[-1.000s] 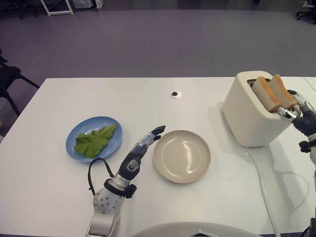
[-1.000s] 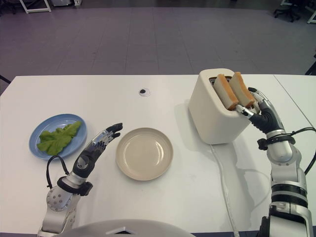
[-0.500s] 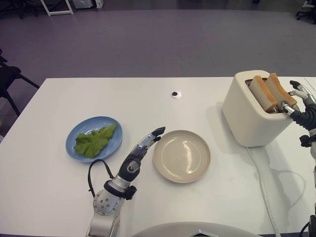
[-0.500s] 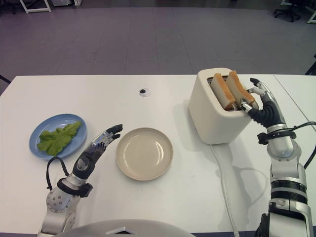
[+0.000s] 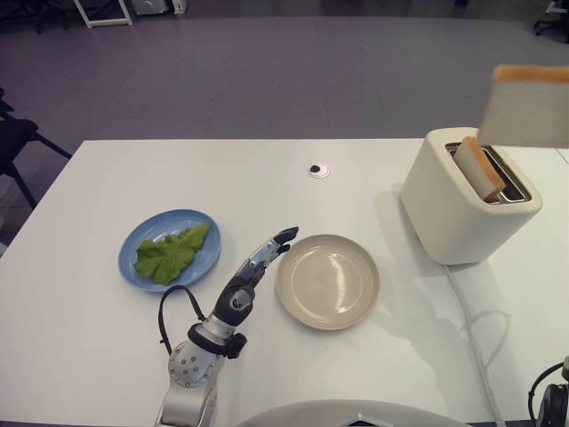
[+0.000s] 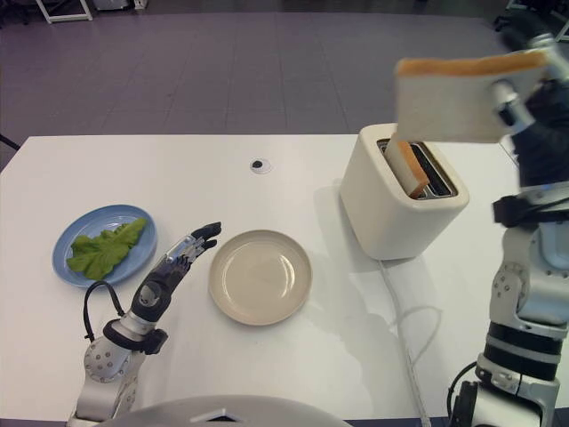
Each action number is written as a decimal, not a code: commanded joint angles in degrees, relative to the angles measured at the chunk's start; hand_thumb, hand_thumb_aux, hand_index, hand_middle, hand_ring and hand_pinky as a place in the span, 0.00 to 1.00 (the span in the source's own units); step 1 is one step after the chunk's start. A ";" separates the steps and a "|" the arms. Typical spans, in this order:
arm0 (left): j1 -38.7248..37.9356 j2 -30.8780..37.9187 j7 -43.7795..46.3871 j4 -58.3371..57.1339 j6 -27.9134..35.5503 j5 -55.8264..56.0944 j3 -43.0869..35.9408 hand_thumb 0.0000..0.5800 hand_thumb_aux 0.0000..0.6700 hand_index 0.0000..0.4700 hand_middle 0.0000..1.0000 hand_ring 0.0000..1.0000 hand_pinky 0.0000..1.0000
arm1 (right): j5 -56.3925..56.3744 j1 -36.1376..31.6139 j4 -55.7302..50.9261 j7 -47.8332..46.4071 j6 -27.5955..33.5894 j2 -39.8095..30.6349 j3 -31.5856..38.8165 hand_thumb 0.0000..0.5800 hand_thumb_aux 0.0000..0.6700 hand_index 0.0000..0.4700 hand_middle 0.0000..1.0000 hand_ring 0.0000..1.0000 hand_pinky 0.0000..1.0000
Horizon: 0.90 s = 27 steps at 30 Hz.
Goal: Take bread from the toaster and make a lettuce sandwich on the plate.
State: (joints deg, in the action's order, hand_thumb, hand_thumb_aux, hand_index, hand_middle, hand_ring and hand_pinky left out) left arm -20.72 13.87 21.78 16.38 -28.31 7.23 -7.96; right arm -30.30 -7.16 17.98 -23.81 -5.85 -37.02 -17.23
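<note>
My right hand (image 6: 533,102) is raised well above the table, shut on a slice of bread (image 6: 458,98) that hangs above the cream toaster (image 6: 400,200). A second slice of bread (image 6: 409,166) still stands in the toaster's left slot. The beige plate (image 6: 260,276) lies at the table's middle with nothing on it. A lettuce leaf (image 6: 105,250) rests on the blue plate (image 6: 133,224) at the left. My left hand (image 6: 169,276) is stretched flat just left of the beige plate, open and holding nothing.
The toaster's white cord (image 6: 404,334) runs from the toaster across the table toward the front edge. A small round black-and-white fitting (image 6: 258,165) sits in the tabletop at the back centre.
My right hand has pulled one slice of bread out of the toaster's right slot and lifted it high above it. The left hand has stayed in place.
</note>
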 commanded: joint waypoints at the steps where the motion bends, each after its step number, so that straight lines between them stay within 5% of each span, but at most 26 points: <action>1: 0.29 0.28 0.16 -0.51 0.29 -0.14 0.32 0.00 0.00 0.00 0.00 0.00 0.00 | 0.15 6.67 7.92 -7.12 2.68 0.43 7.88 1.00 1.00 1.00 0.00 0.00 0.00; 5: 0.94 0.08 -0.07 -0.77 0.20 0.48 0.86 0.00 0.00 0.00 0.00 0.00 0.00 | 13.84 6.50 9.16 -6.06 0.55 5.26 20.03 1.00 1.00 1.00 0.00 0.00 0.00; 11: 2.00 -0.33 0.09 -1.43 0.20 0.81 0.82 0.00 0.00 0.00 0.00 0.00 0.00 | 48.76 2.20 -4.89 4.68 -12.62 11.30 36.18 1.00 1.00 1.00 0.00 0.00 0.00; 15: 1.70 -0.42 0.12 -1.16 0.04 0.53 0.60 0.00 0.00 0.00 0.00 0.00 0.00 | 62.96 0.79 -11.58 11.65 -19.50 11.18 40.34 1.00 1.00 1.00 0.00 0.00 0.00; 21: 1.08 -0.39 0.07 -0.50 0.02 0.47 0.61 0.00 0.00 0.00 0.00 0.00 0.00 | 65.77 2.18 -15.04 13.00 -25.59 8.52 40.73 1.00 1.00 1.00 0.00 0.00 0.00; 22: 1.06 -0.30 0.16 -0.44 0.05 0.59 0.65 0.00 0.00 0.00 0.00 0.00 0.00 | 65.38 2.78 -14.73 12.64 -26.08 7.79 40.38 1.00 0.93 0.93 0.00 0.00 0.00; 23: 1.08 -0.24 0.25 -0.41 0.09 0.67 0.66 0.00 0.00 0.00 0.00 0.00 0.00 | 64.36 3.56 -14.21 12.12 -26.46 7.17 39.95 0.79 0.54 0.54 0.00 0.00 0.00; 24: 0.98 -0.16 0.29 -0.30 0.11 0.74 0.72 0.00 0.00 0.00 0.00 0.00 0.00 | 63.81 4.27 -13.55 11.86 -26.93 6.62 39.57 0.00 0.00 0.00 0.00 0.00 0.00; 27: 0.87 0.04 0.46 -0.22 0.10 1.05 0.96 0.00 0.00 0.00 0.00 0.00 0.00 | 62.25 6.03 -12.28 10.03 -27.34 5.07 39.13 0.00 0.00 0.00 0.00 0.00 0.00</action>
State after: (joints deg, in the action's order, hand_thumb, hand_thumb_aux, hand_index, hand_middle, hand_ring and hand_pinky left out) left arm -19.49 13.50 21.89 15.69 -28.40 7.94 -7.21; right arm 33.13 -2.21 4.73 -12.33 -32.85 -30.77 22.48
